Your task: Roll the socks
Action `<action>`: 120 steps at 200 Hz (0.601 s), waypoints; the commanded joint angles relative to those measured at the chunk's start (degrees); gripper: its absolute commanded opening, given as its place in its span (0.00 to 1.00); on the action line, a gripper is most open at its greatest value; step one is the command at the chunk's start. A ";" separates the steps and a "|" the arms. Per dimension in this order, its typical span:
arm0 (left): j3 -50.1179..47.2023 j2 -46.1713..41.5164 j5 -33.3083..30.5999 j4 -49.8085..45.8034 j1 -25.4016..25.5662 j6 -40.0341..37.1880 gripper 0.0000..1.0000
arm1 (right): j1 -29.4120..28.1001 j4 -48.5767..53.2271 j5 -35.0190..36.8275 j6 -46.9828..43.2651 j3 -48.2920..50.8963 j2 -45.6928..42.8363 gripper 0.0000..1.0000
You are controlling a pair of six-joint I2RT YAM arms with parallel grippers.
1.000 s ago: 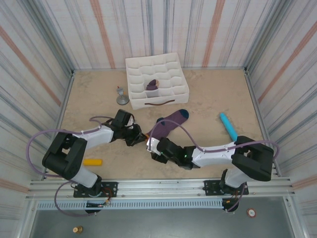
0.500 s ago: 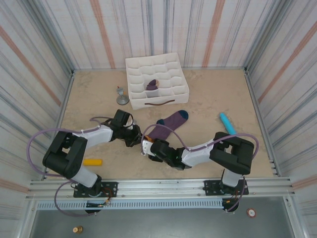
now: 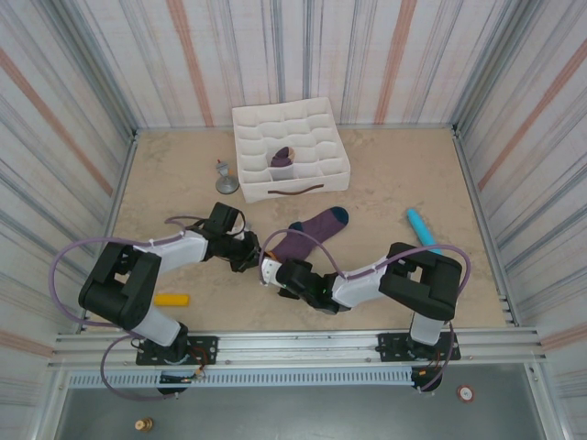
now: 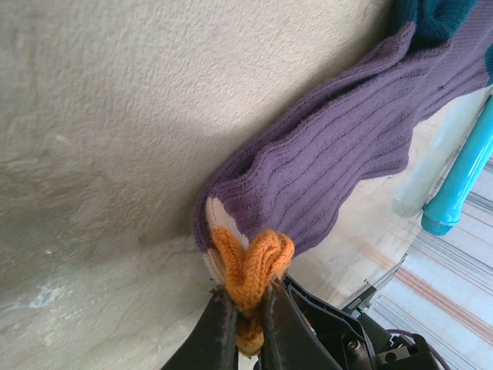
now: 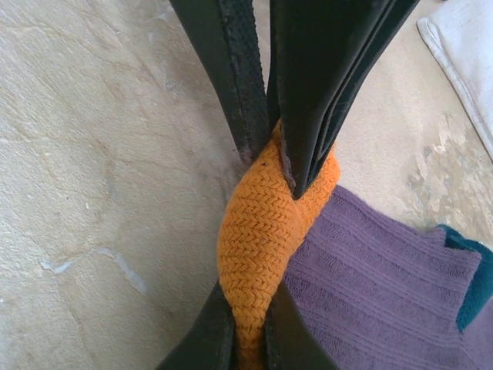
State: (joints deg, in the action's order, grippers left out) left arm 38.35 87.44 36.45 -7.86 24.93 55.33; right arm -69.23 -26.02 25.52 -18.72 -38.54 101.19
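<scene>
A sock (image 3: 313, 233) is lying before the tray (image 3: 332, 178), a rolled sock (image 3: 282, 158) sitting inside it, a cylinder (image 3: 422, 231) lying rightward.

My right tool (image 3: 269, 269) now sits further left than a second ago, pressed close to the left tool (image 3: 249, 254) at the orange cuff (image 5: 262, 223). The right arm (image 3: 417, 280) has swung its elbow leftward, folding tighter. The purple sock (image 3: 312, 231) lies slightly more bunched, its cuff end still at the left tool.
</scene>
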 commanded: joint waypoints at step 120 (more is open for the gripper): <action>-3.04 -4.78 -1.92 4.71 -0.93 3.19 0.70 | 10.16 9.82 -21.38 13.17 1.28 -4.93 0.00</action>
State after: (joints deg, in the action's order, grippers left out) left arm 36.97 85.69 35.97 -4.91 24.43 57.28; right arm -61.32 -20.58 10.94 -10.02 -38.06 97.34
